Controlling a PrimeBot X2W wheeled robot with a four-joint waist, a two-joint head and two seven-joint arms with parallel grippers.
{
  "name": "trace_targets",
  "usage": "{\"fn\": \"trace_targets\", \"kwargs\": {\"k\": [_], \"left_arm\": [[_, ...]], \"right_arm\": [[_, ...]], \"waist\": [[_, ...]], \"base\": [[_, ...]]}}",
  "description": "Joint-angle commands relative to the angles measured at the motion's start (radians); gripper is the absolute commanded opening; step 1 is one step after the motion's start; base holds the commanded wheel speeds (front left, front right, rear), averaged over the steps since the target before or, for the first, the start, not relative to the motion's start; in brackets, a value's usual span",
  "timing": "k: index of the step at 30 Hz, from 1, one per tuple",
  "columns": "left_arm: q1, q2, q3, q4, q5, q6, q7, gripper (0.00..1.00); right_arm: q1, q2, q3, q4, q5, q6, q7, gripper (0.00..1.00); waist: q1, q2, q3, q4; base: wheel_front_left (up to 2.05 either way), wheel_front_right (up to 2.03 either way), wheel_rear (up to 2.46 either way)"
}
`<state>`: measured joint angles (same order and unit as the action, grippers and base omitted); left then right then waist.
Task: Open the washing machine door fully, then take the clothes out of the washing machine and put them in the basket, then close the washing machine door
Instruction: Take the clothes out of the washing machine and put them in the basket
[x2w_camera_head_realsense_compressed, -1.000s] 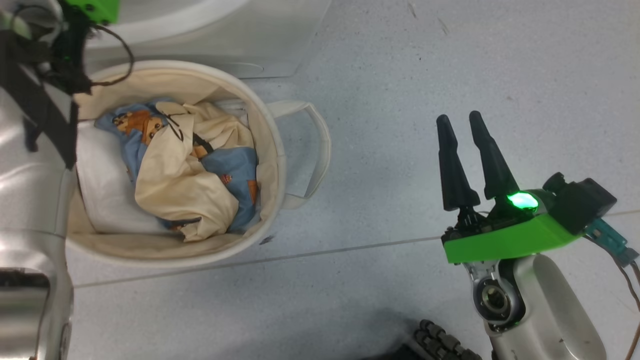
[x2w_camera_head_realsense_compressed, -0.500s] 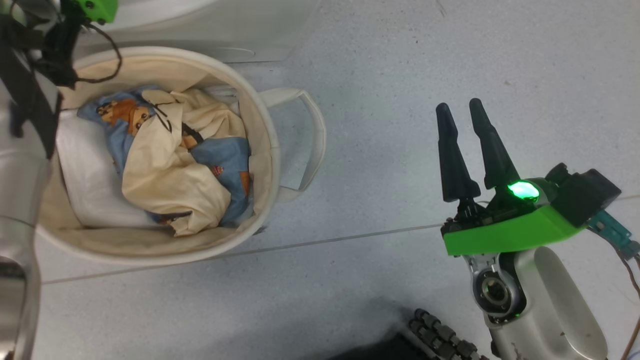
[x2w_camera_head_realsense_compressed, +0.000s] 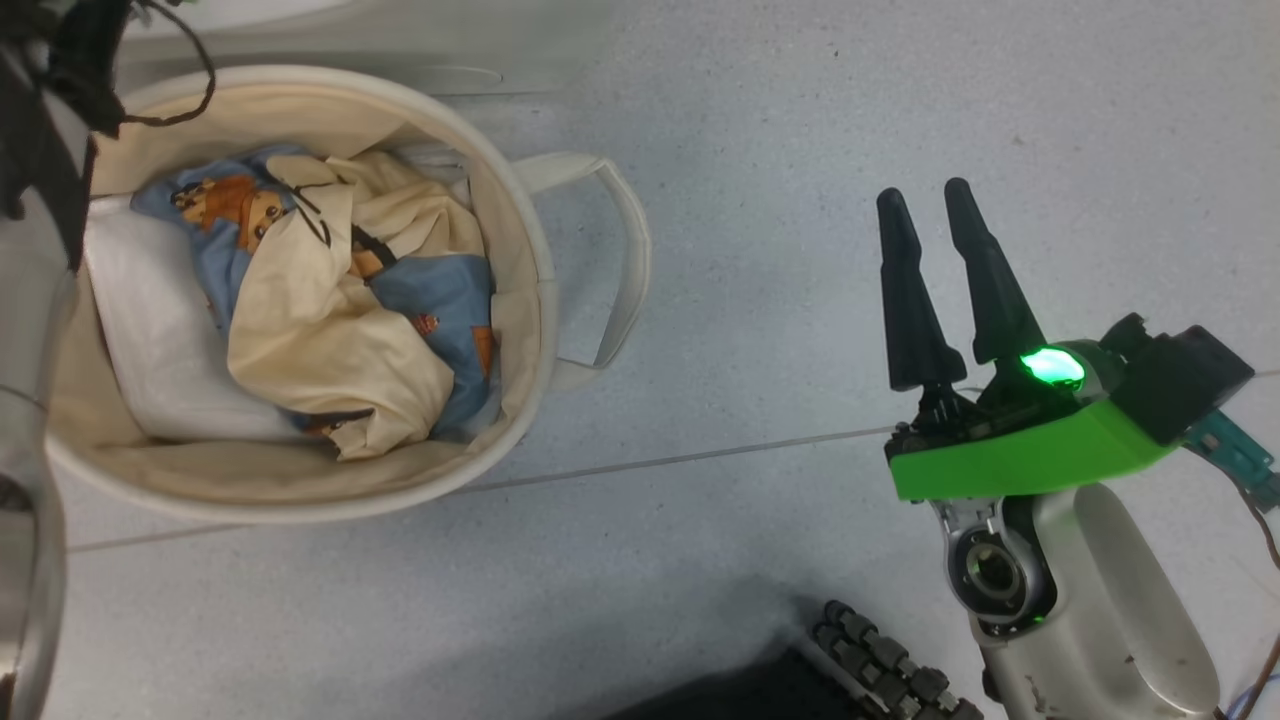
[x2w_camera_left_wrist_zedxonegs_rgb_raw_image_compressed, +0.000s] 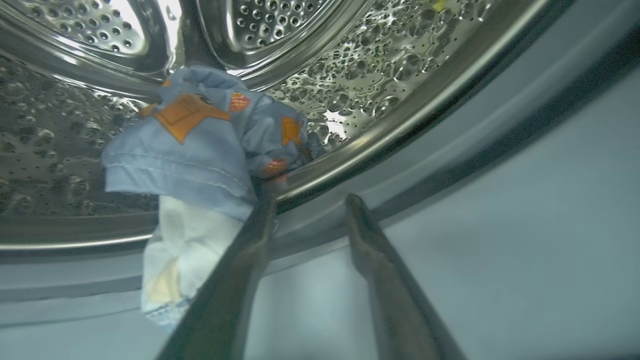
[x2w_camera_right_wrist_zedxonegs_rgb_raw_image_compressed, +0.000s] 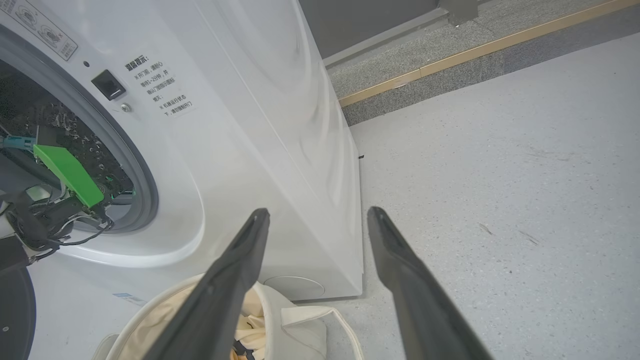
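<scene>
One blue printed garment lies in the steel drum at our far left, its pale end hanging over the lip onto the gasket. Our left gripper sits at the drum's mouth, fingers spread with nothing between them and one fingertip at the garment's edge. Next over, the basket stands on the floor before the washer, holding crumpled blue and cream clothes on a white sheet. Well right of it, our right gripper hovers above the floor, fingers wide apart, empty
</scene>
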<state>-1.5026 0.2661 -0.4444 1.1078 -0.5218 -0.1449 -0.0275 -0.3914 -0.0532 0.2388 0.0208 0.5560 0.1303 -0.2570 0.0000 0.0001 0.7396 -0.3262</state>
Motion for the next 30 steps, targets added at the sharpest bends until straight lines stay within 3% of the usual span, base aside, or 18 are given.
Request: {"fn": "trace_targets", "kwargs": {"k": [1, 8, 20, 23, 30], "left_arm": [[-0.036, 0.022, 0.001, 0.000, -0.002, 0.014, 0.011, 0.00], [-0.060, 0.008, -0.039, 0.010, -0.030, 0.014, -0.014, 0.00], [-0.028, 0.006, 0.002, 0.014, -0.088, 0.014, -0.222, 0.00], [-0.003, 0.012, 0.026, -0.028, -0.093, 0.014, -0.233, 0.00], [0.136, 0.026, 0.143, -0.277, -0.034, 0.043, -0.234, 0.00]], "right_arm": [[0.009, 0.003, 0.014, -0.035, 0.003, 0.000, -0.005, 1.00], [0.005, 0.003, 0.006, -0.038, 0.002, 0.000, -0.005, 1.00], [0.010, 0.003, 0.005, -0.013, -0.039, 0.000, -0.005, 1.00], [0.016, 0.003, 0.000, -0.006, -0.051, 0.000, -0.005, 1.00], [0.031, 0.003, -0.003, 0.013, -0.077, 0.000, -0.005, 1.00]], "waist": [[0.0000, -0.0001, 0.003, 0.000], [0.0000, -0.0001, 0.010, 0.008], [0.0000, -0.0001, -0.086, 0.068], [0.0000, -0.0001, -0.118, 0.086], [0.0000, -0.0001, -0.194, 0.125]], "base": [[0.00, 0.00, 0.00], [0.00, 0.00, 0.00], [0.00, 0.00, 0.00], [0.00, 0.00, 0.00], [0.00, 0.00, 0.00]]}}
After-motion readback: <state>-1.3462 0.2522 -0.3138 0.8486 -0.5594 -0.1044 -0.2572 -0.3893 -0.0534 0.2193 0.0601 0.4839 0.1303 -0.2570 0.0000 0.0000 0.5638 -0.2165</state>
